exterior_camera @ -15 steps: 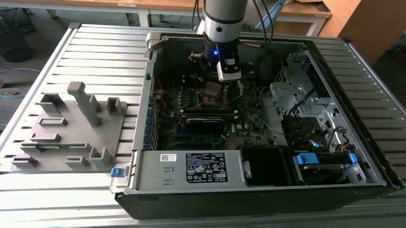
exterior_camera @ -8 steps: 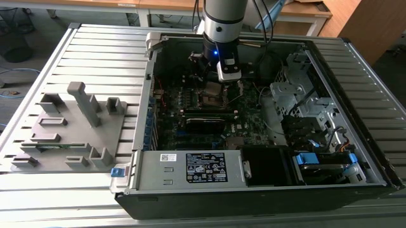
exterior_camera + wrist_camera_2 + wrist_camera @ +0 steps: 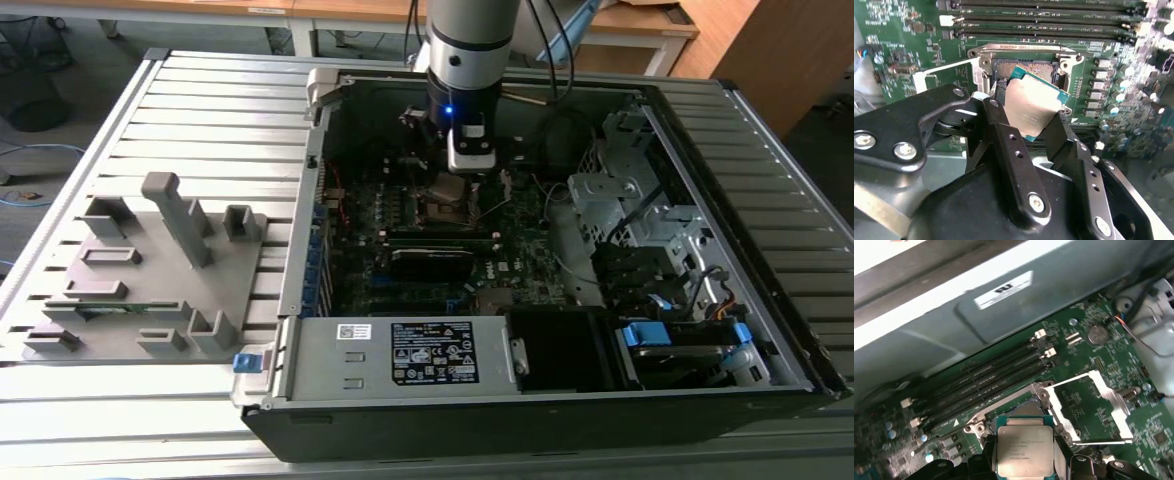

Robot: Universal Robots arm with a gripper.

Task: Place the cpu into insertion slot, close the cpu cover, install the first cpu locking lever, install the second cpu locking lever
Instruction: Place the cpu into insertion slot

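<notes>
Cpu point(image 3: 1031, 107) was found clamped by opposite edges in the tool point(image 3: 1029, 119), tilted just above the insertion slot point(image 3: 1026, 70). It was judged light, rigid and fragile, so edge-only holding was advised.

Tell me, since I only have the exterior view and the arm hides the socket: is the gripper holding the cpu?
Observer: Yes, the gripper is shut on the cpu, clamping two opposite edges.
Operator: Is the cpu cover out of the way?
Observer: Yes, in the first wrist view the cpu cover is swung open beside the insertion slot.
Operator: Seated yet?
Observer: No, the second wrist view shows it tilted over the slot.
</notes>
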